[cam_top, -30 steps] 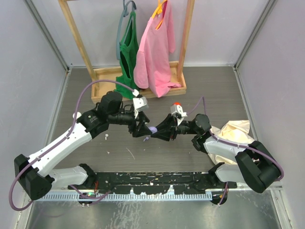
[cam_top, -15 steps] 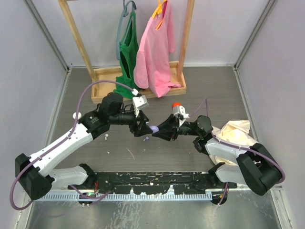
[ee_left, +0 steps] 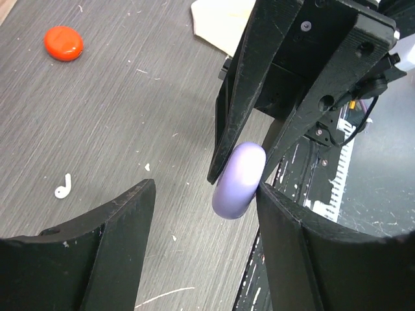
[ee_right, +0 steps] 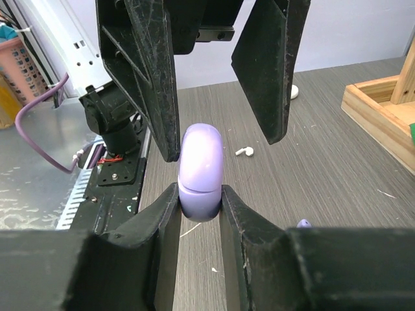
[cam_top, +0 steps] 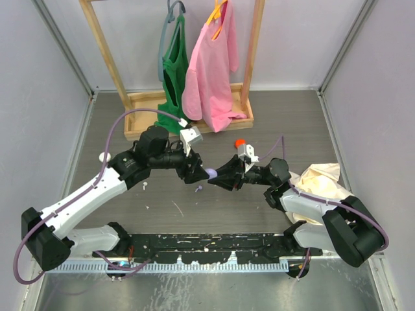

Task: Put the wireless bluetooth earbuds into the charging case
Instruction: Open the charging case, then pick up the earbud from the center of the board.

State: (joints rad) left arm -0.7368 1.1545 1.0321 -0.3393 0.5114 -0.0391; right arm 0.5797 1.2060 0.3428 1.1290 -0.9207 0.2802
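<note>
The charging case [cam_top: 211, 173] is a closed lavender pod, held off the table between the two grippers. My right gripper [ee_right: 200, 194] is shut on its lower half [ee_right: 201, 172]. My left gripper [ee_left: 204, 194] is open and straddles the case's other end [ee_left: 238, 179], with one finger touching it. From the right wrist, the left fingers [ee_right: 272, 65] hang on either side of the case top. One tiny lavender earbud [cam_top: 199, 188] lies on the table below the case, and also shows in the right wrist view [ee_right: 303, 224]. The second earbud is not in view.
A red disc [cam_top: 240, 142] lies just behind the grippers. A white disc [cam_top: 104, 157] and a small white hooked piece [cam_top: 144, 184] lie to the left. A beige cloth [cam_top: 318, 181] lies to the right. A wooden rack [cam_top: 188, 103] with hanging clothes stands at the back.
My right gripper has held the case nearly still. My left gripper has shifted slightly, and its open fingers now straddle the case.
</note>
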